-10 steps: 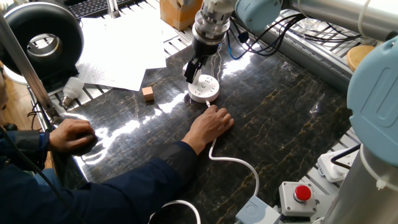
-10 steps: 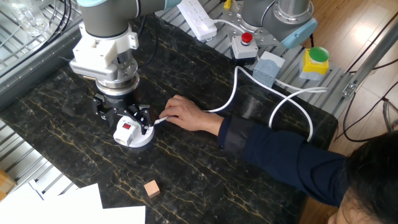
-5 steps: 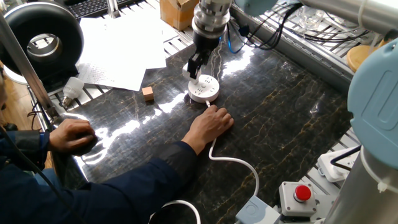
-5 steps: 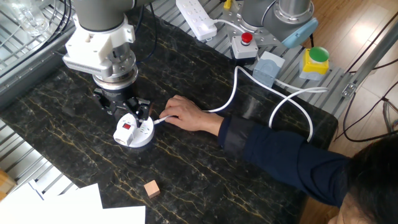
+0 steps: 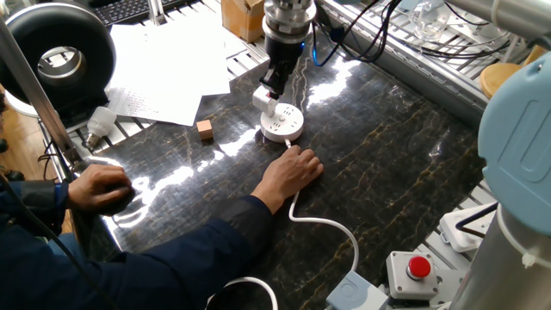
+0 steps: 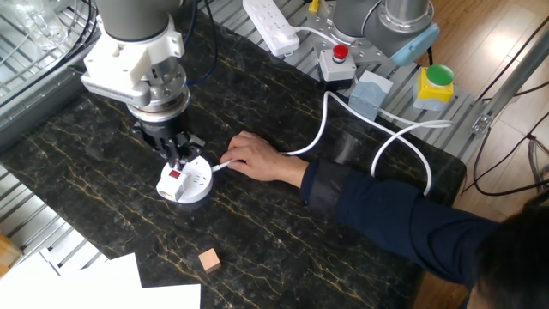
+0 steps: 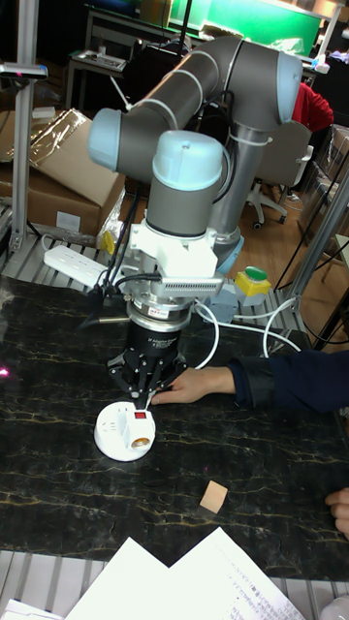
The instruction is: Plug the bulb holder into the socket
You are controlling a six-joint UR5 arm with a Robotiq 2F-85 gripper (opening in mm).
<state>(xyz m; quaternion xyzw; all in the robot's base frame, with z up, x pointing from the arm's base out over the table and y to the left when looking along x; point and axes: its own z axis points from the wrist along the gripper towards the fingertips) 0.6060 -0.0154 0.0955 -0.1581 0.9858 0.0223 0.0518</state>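
The socket (image 5: 287, 128) (image 6: 197, 185) (image 7: 112, 436) is a round white disc lying flat on the dark marble table, and its white cord (image 5: 331, 227) (image 6: 324, 120) trails away. The bulb holder (image 5: 266, 107) (image 6: 174, 179) (image 7: 138, 428), a small white box with a red mark, stands on the disc's top. My gripper (image 5: 273, 87) (image 6: 178, 154) (image 7: 147, 387) hangs just above the holder, its fingertips touching the top. Its fingers look drawn together with nothing between them. A person's hand (image 5: 295, 170) (image 6: 250, 158) (image 7: 195, 385) rests beside the socket at the cord end.
A tan wooden cube (image 5: 204, 129) (image 6: 208, 260) (image 7: 213, 497) lies near the socket. A light bulb (image 5: 101, 122) and papers (image 5: 164, 69) sit at the table edge. A power strip (image 6: 270, 23) (image 7: 73, 263) and a red-button box (image 6: 336, 60) stand beyond. The person's other hand (image 5: 99, 185) rests on the table.
My gripper has risen to the top of the bulb holder and its fingers have drawn together. The holder stays on the socket, and the person's hand has not moved.
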